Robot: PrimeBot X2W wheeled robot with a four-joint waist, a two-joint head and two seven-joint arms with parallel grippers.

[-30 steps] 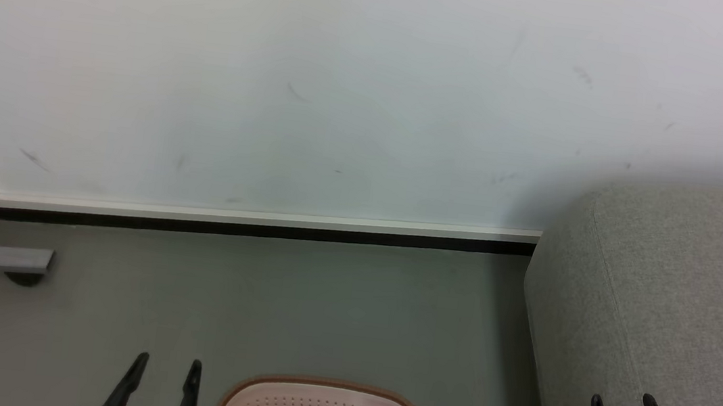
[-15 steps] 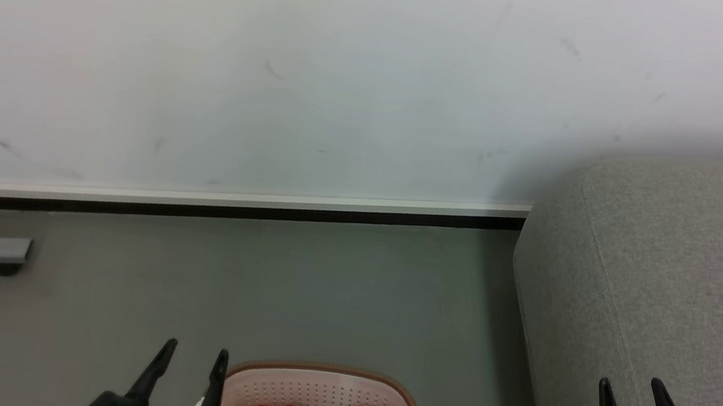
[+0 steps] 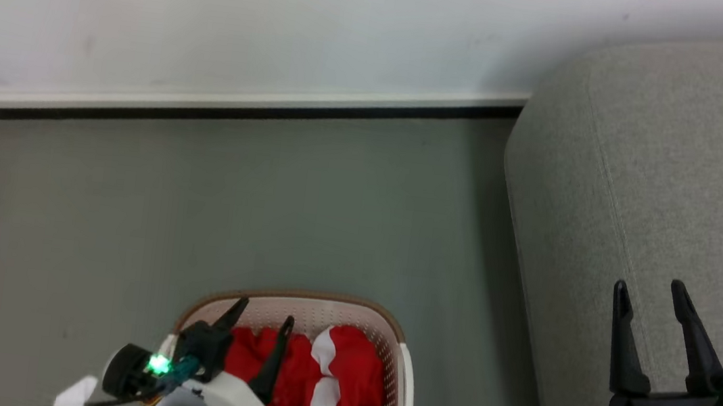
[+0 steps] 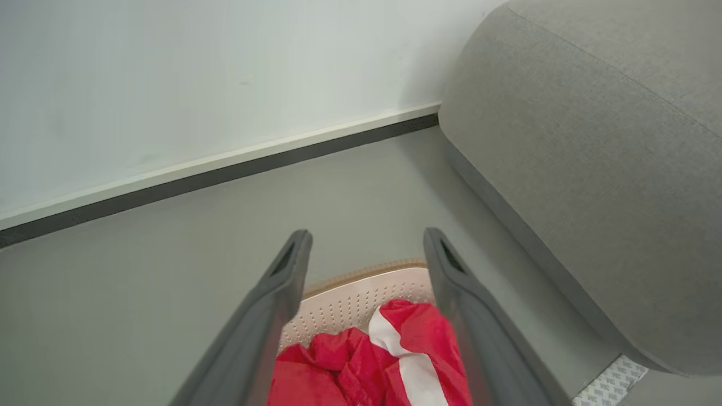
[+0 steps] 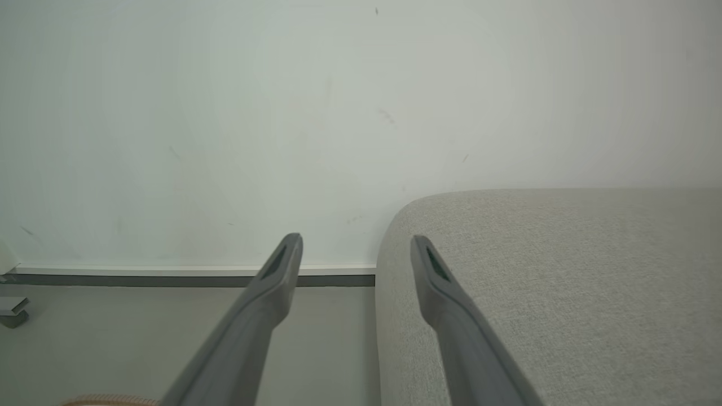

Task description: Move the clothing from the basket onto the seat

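A: Where is the clothing to be found?

B: The clothing (image 3: 348,378) is seen heaped inside the basket (image 3: 323,302), red fabric with a white stripe folded across it. The basket is set on the grey floor (image 3: 266,206), near the seat (image 3: 679,164), with a strip of floor left between the two.

A: How is the left gripper held?

B: The left gripper (image 3: 266,311) is seen over the left part of the basket, its two dark fingers spread wide apart. In the left wrist view the red fabric and the far rim of the basket are framed between those fingers. Whether the fabric is touched cannot be told.

A: And the right gripper?

B: The right gripper (image 3: 649,287) is held over the seat, near the edge that faces the basket. Its fingers are likewise parted and pointed toward the wall (image 3: 220,10). In the right wrist view the rounded edge of the seat is seen between them.

A: What else can be made out?

B: A pale baseboard (image 3: 244,100) with a dark strip beneath it is seen along the foot of the wall, ending at the corner of the seat. A green light (image 3: 158,364) is lit on the left wrist.
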